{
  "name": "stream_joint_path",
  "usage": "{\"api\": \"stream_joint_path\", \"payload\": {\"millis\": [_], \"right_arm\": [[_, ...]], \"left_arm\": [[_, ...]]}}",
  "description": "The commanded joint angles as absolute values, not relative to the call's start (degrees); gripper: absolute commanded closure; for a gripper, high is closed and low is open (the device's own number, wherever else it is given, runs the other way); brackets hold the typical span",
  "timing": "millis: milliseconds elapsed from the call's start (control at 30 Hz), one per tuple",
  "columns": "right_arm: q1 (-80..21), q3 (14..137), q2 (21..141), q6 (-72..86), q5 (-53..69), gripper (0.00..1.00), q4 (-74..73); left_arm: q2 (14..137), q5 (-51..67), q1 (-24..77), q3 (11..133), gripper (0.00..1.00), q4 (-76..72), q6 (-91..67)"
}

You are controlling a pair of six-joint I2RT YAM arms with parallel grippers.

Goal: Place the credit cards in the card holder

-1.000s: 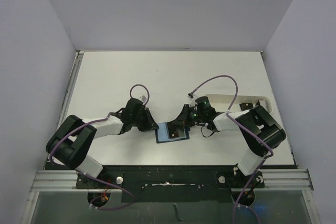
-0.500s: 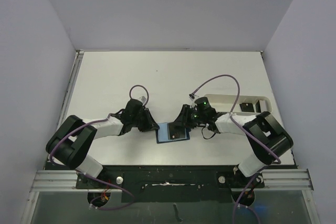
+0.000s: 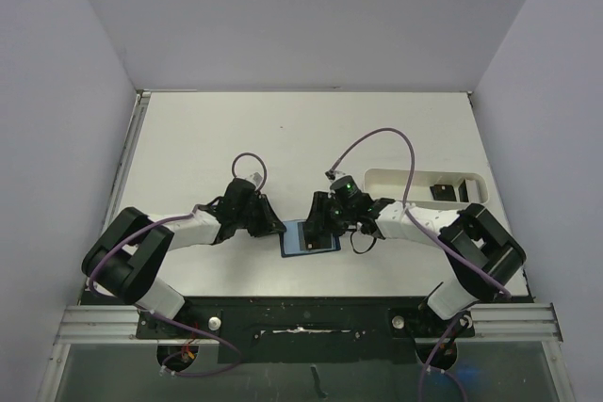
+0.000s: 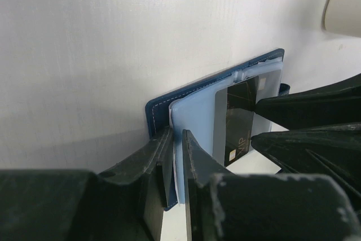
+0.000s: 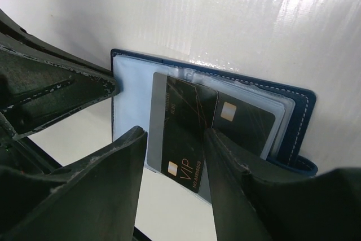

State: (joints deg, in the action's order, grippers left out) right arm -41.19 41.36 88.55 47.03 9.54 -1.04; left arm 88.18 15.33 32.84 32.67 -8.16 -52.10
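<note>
Surroundings: white tray (image 3: 415, 181) at right rear, dark cards (image 3: 441, 191) inside, well apart from card holder (image 3: 309, 238). Card holder lying open between both arms. Left gripper (image 4: 176, 159) clamped narrow on its edge, crowding that side. Right gripper (image 5: 175, 139) parted, jaws straddling VIP card (image 5: 183, 139) partly seated in pocket.

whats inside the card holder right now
Inside the card holder, two dark cards show: a VIP card sticking partly out, and a chip card tucked deeper in. Whether more lie beneath them is hidden.
</note>
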Motion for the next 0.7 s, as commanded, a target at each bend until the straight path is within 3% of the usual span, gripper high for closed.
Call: {"api": "stream_joint_path", "payload": {"millis": [0, 300, 667], "right_arm": [[-42.60, 43.82, 90.56, 46.90, 8.61, 0.53, -0.50], [-43.23, 44.02, 88.50, 46.61, 10.18, 0.53, 0.23], [-43.54, 43.68, 86.88, 48.31, 4.42, 0.52, -4.95]], "left_arm": [[87.62, 15.28, 33.30, 31.30, 0.86, -8.26, -51.80], [88.07, 15.94, 33.49, 32.12, 0.85, -8.77, -51.76], [84.50, 17.62, 33.55, 32.51, 0.74, -8.10, -52.64]]}}
